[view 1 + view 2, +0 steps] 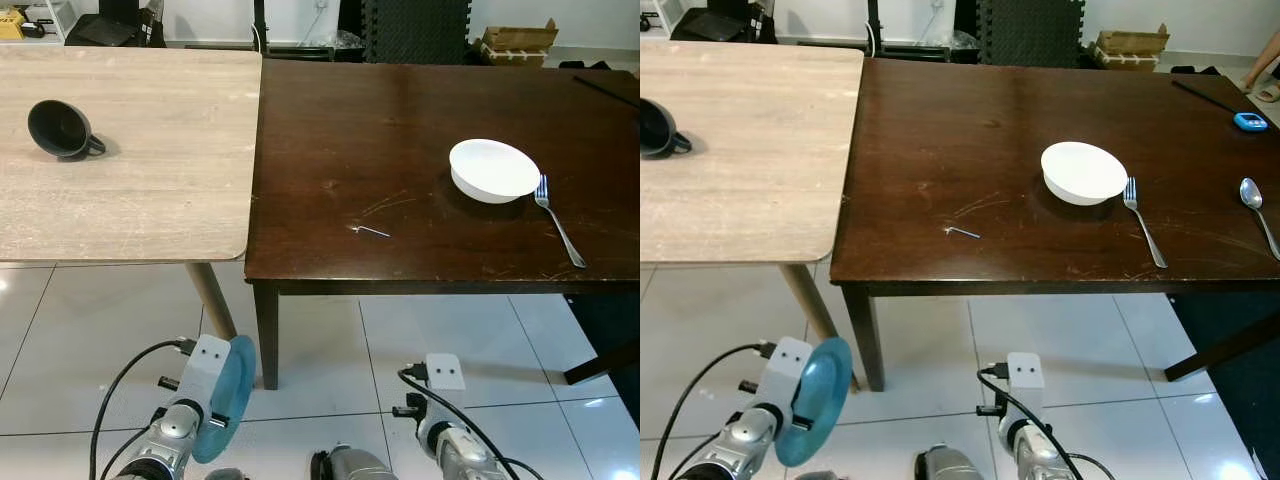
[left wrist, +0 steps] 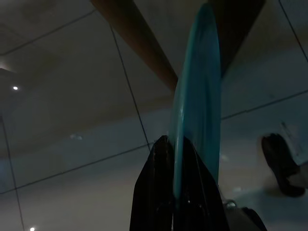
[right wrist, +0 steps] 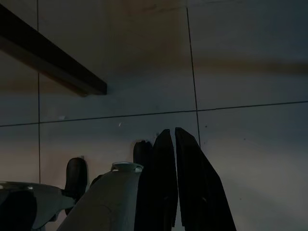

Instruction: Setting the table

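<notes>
Teal plate (image 2: 195, 106) stands on edge, pinched between the left pincer (image 2: 175, 159) fingers, low over floor tiles before the dark worktop (image 1: 400, 150). Right pincer (image 3: 174, 144) hangs closed, empty.

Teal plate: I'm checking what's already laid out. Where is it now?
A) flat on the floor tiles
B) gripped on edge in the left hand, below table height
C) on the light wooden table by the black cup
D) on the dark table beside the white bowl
B: the teal plate stands on edge, pinched between the left hand fingers, low over the floor tiles in front of the tables.

Black cup (image 1: 655, 128) cut off
</notes>
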Controlling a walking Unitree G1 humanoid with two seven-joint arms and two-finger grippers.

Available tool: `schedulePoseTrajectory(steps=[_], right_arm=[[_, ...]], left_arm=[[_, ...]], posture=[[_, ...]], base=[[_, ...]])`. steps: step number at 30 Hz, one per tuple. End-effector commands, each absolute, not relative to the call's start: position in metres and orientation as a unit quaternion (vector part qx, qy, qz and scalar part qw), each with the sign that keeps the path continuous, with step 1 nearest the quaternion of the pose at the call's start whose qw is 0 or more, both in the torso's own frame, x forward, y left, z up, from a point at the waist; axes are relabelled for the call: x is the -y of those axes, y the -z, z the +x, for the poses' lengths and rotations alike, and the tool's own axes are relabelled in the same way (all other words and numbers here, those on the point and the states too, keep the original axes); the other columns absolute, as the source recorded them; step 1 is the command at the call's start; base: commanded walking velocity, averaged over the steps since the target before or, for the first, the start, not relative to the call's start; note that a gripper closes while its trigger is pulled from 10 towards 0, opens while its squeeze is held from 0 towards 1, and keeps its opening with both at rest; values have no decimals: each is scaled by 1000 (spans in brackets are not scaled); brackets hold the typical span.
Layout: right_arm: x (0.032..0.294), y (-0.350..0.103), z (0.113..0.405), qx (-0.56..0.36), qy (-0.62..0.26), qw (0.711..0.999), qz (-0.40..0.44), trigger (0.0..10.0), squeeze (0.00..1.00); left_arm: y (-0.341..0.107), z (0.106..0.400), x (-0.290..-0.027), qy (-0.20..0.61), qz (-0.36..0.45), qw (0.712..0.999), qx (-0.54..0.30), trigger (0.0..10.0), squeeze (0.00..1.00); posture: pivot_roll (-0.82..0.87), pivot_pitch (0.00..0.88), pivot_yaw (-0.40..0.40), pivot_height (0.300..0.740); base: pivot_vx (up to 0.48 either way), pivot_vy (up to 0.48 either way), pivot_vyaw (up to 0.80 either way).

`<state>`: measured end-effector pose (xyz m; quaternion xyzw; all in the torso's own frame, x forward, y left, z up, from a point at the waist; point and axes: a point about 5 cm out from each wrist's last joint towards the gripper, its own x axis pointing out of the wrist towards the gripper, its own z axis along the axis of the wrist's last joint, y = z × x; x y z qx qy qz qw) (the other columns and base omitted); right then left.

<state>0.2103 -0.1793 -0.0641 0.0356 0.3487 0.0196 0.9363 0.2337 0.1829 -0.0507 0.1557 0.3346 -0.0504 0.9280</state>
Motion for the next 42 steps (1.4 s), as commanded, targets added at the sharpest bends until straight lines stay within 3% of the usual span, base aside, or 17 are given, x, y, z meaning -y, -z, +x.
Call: schedulePoseTrajectory(steps=[1,10,15,20,26,42], right_arm=[[181,64,210,-347,-16,937,35,10000,0],[179,65,209,-347,-23,937,36,10000,0],[181,60,216,-325,11,941,92,10000,0],[179,61,216,-330,-4,940,86,10000,0],[180,55,220,-294,2,946,135,10000,0],[181,58,216,-305,11,941,144,10000,0]], left_arm=[[50,235,-186,44,163,929,-330,10000,0],[47,238,-190,11,136,936,-325,10000,0],[47,238,-201,-53,75,934,-345,10000,0],[54,232,-189,32,120,920,-373,10000,0],[49,238,-189,13,90,932,-350,10000,0],[48,239,-187,12,66,937,-344,10000,0]], posture=[[55,36,-3,740],[54,40,-5,740],[54,40,-4,740],[55,36,-4,740],[52,36,-3,740],[52,38,-1,740]], base=[[0,0,0],[0,0,0],[0,0,0],[0,0,0],[0,0,0],[0,0,0]])
